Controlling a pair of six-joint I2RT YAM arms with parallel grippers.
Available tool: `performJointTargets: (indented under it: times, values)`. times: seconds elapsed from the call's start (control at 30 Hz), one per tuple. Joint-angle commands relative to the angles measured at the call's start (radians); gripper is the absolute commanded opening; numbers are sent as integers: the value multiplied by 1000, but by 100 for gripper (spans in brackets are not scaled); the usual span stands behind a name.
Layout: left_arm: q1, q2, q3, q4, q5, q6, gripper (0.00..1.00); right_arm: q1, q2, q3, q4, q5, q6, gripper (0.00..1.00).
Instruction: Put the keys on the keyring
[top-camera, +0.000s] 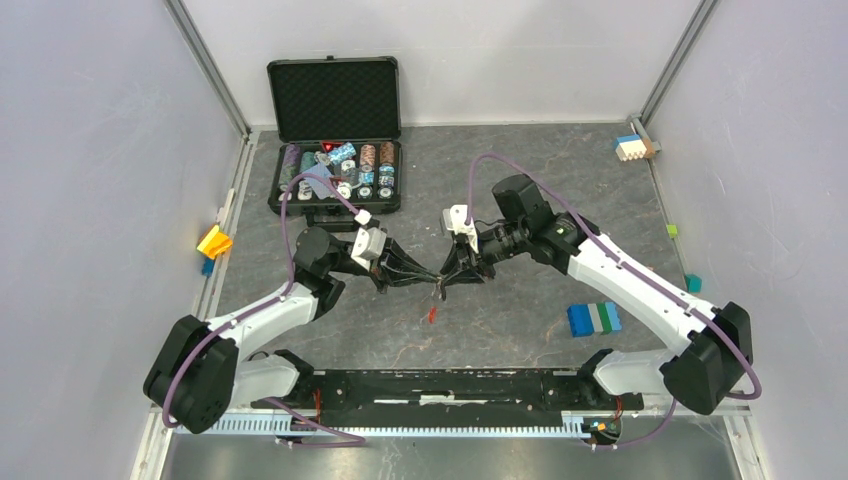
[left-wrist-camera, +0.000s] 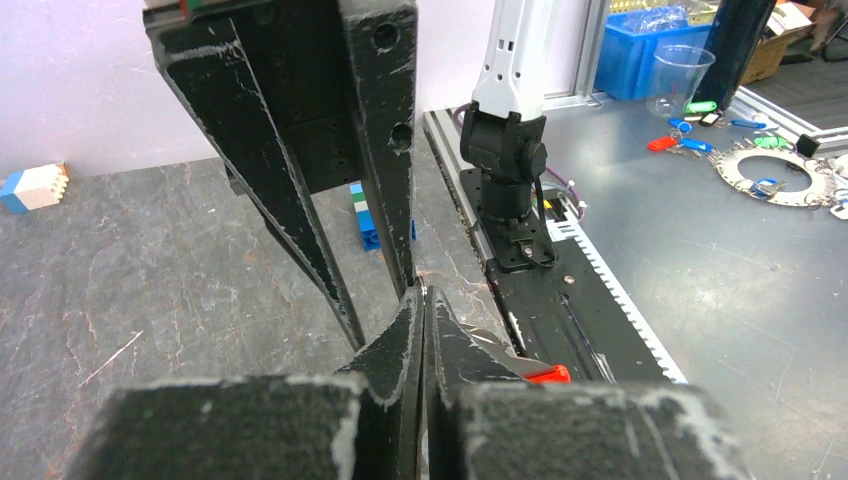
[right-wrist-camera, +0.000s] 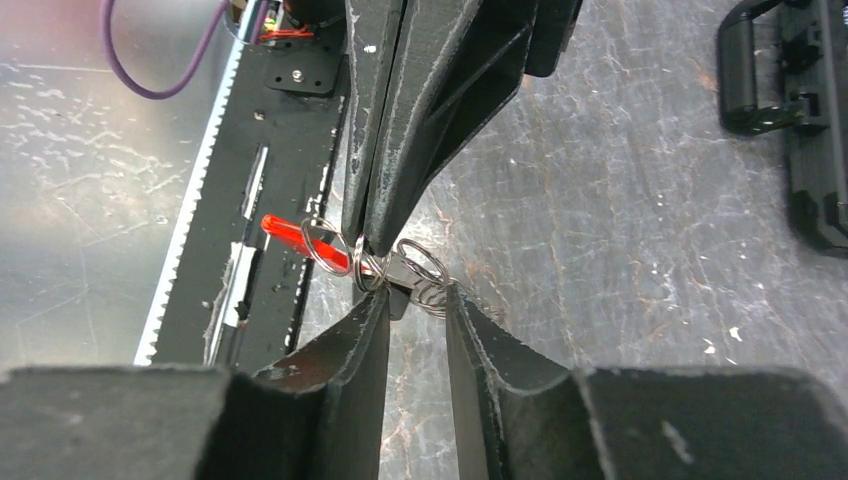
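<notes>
Counter (top-camera: 520, 170): grey and stone-patterned; the two arms meet at its middle.
Poker chip case (top-camera: 334, 100): open, at the far left.
Left end effector (right-wrist-camera: 363, 240): pinched tight on the keyring (right-wrist-camera: 365, 270), holding it off the counter.
Right end effector (right-wrist-camera: 417, 300): fingers narrowly parted, tips right at the rings.
Red tag (right-wrist-camera: 285, 230): sticks out from the rings toward the near edge.
Key: can't pick it out among the rings.

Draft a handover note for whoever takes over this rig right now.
Left gripper: shut on the thin silvery metal keyring with its flat red plastic tag, tag dangling.
Right gripper: open, fingertips right at the keyring's loops.
Small black-headed key: not clearly visible; can't tell whether it is threaded on.
Left to do: check the key, thread it if needed.
</notes>
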Motion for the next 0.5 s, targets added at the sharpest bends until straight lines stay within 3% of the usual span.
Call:
performJointTargets:
  times: [0.0, 0.27, 0.47]
  values:
    - [-4, 0, -1, 56, 9, -26, 2, 3, -62, 54, -26, 77, -58, 34]
    - [-4, 2, 0, 73, -10, -45, 2, 3, -125, 56, -115, 53, -166, 48]
    - [-4, 31, -3, 151, -69, -106, 2, 4, -146, 5, -12, 30, -98, 42]
